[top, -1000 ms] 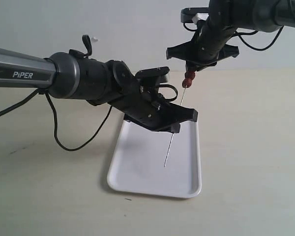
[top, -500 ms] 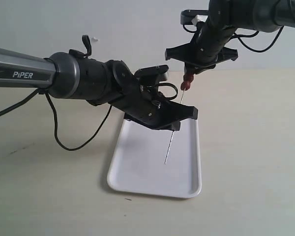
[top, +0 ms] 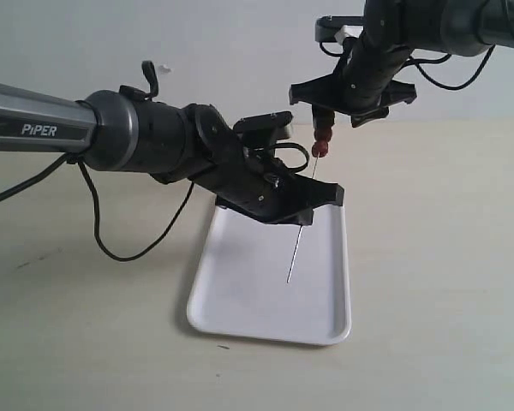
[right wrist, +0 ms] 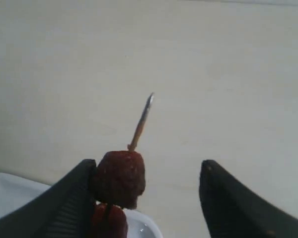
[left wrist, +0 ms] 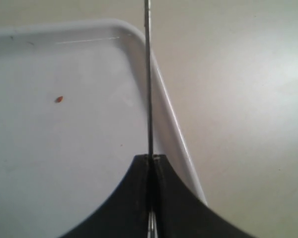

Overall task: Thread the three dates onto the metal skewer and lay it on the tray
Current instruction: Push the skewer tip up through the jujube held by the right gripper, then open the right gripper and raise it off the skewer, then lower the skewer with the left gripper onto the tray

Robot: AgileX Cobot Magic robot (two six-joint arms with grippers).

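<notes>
Left pincer (left wrist: pixel 151 158) clamps thin grey metal skewer (left wrist: pixel 148 89); right pincer (right wrist: pixel 149 166) open. Dark-red wrinkled dates (right wrist: pixel 120 176), touching one jaw, may dislodge.

tray (top: pixel 240 300): plain white, one tiny red speck (left wrist: pixel 59 99) on it. dates (right wrist: pixel 120 178): dark red. skewer (left wrist: pixel 149 74): grey metal. table (top: pixel 437 300): pale beige, faint grain. left gripper (left wrist: pixel 151 159) & right gripper (right wrist: pixel 148 166): black. left arm (top: pixel 34 124): dark grey w/ white lettering.
</notes>
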